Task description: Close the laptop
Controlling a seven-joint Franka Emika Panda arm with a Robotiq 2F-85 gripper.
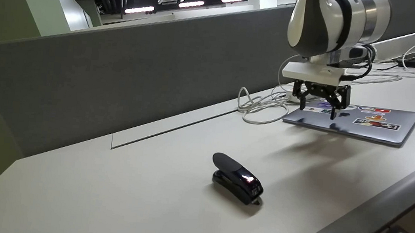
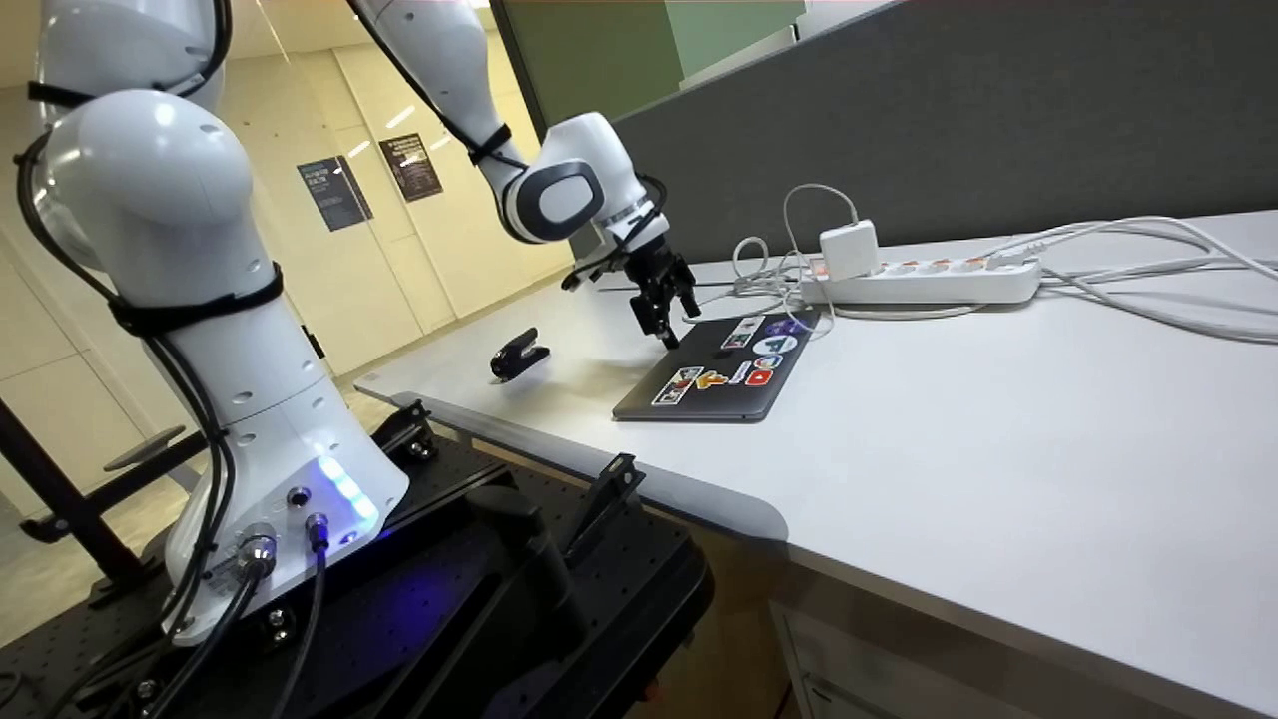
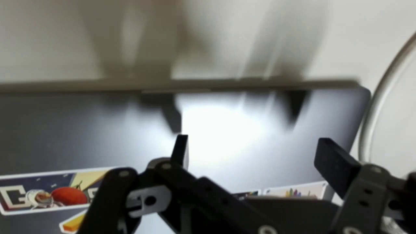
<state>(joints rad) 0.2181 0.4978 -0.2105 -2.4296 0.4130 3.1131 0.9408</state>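
Laptop (image 1: 347, 123) closed flat; fingers (image 3: 336, 165) spread above.

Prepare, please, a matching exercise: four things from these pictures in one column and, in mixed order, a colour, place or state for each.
1. laptop
2. stapler
3. power strip
4. gripper

A. white, with an adapter on it
B. open, above the laptop
C. black, on the desk
D. grey and closed

Right pairs: 1-D, 2-C, 3-A, 4-B
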